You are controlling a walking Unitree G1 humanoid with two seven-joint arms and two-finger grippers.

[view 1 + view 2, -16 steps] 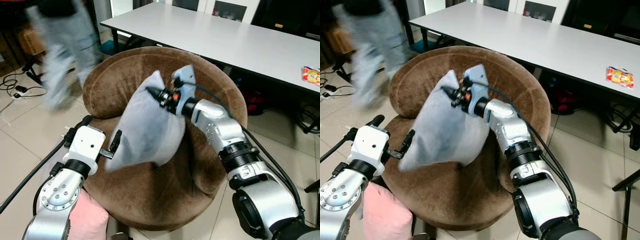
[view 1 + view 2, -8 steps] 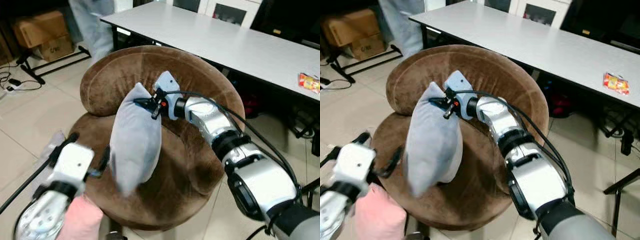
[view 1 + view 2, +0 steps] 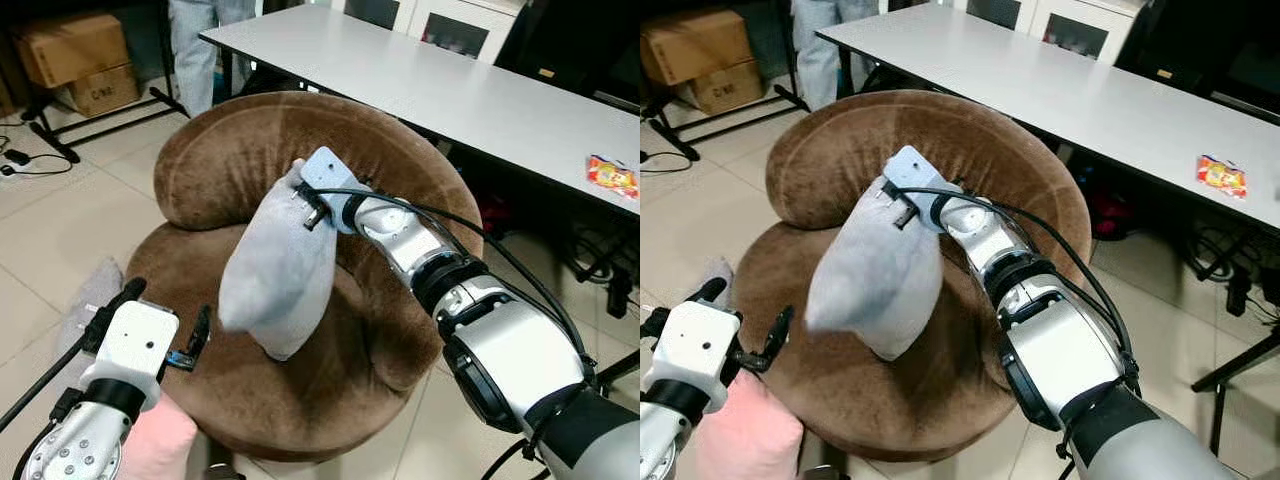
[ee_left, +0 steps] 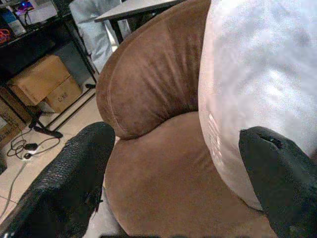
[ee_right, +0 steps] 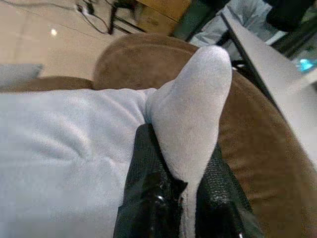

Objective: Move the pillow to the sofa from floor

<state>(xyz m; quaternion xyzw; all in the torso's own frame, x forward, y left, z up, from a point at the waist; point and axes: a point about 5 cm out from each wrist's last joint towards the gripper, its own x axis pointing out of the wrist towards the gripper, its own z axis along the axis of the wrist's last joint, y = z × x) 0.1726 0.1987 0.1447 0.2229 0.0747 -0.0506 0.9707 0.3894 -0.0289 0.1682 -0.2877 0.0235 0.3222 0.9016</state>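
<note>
Your right gripper is clamped on a top corner of the soft pale grey fabric pillow; in the right wrist view both black fingers pinch a fold of the cloth between them. The pillow hangs from that corner over the seat of the round brown velvet sofa chair, its lower tip just above or touching the cushion, you cannot tell which. It sits near the centre of the seat, with the curved backrest running from 10 to 2 o'clock behind it. Your left gripper is at about 8 o'clock from the pillow, at the chair's front edge, fingers spread wide and holding nothing; in the left wrist view its two fingertips frame the seat with the pillow just beside one of them, not gripped. A pink soft cushion shows at 7 o'clock, below the left wrist. A long white rectangular table runs from 12 to 3 o'clock behind the chair, with a small red snack packet on it at 3 o'clock. A person's legs in light trousers stand at 11 o'clock, and brown cardboard boxes are at 10 o'clock on the tiled floor.
</note>
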